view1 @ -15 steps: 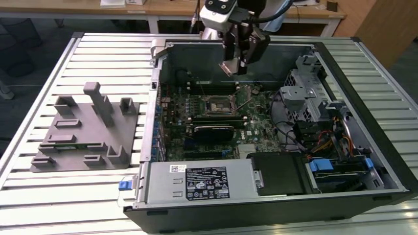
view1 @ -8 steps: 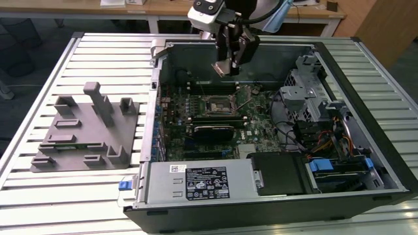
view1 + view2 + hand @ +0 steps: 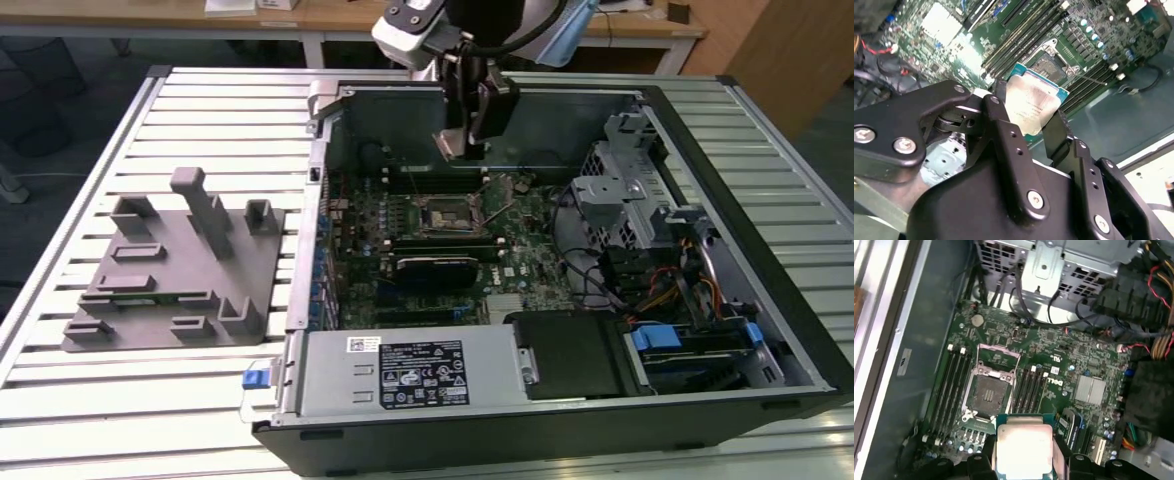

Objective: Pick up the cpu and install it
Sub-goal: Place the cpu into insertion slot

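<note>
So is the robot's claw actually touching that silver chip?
Touching. In the second wrist view the end effector has its black fingers pressed against opposite edges of the cpu, with no gap showing.

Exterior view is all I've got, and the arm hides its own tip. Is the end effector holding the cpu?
Observer: Yes. In both wrist views the end effector is shut on the cpu, gripping it by two opposite edges.
Operator: Which face of it is showing?
Observer: The pale silver metal top faces the wrist cameras.
Operator: Is it in the socket?
Observer: No. In the first wrist view the socket is empty, and the cpu hangs apart from it, not seated.
</note>
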Available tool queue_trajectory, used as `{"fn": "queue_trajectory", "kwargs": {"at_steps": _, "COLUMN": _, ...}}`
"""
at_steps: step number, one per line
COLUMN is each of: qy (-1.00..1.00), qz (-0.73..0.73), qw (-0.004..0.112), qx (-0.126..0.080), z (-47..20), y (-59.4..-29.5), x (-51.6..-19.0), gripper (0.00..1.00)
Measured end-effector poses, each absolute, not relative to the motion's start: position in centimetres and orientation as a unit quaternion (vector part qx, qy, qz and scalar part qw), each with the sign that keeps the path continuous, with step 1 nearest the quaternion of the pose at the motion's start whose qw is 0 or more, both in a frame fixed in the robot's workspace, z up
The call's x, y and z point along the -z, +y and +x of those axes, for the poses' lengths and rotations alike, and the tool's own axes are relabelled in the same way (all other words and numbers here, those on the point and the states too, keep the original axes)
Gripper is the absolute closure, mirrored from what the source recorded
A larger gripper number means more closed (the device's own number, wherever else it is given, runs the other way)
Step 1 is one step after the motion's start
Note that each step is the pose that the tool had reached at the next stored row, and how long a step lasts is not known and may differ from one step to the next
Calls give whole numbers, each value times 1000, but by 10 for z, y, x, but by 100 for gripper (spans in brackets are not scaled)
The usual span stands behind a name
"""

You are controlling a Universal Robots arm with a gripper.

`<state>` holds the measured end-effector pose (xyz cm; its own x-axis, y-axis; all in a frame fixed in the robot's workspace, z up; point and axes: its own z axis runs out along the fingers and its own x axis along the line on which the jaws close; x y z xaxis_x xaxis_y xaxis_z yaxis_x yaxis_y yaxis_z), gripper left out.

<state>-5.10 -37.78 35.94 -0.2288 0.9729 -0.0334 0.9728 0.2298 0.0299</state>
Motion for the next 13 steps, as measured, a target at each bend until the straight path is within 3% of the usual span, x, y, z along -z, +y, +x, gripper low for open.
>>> {"fn": "queue_trajectory", "kwargs": {"at_steps": 13, "qy": 749, "qz": 663, "qw": 23, "qx": 1, "z": -51, "y": -367, "x": -352, "gripper": 47}}
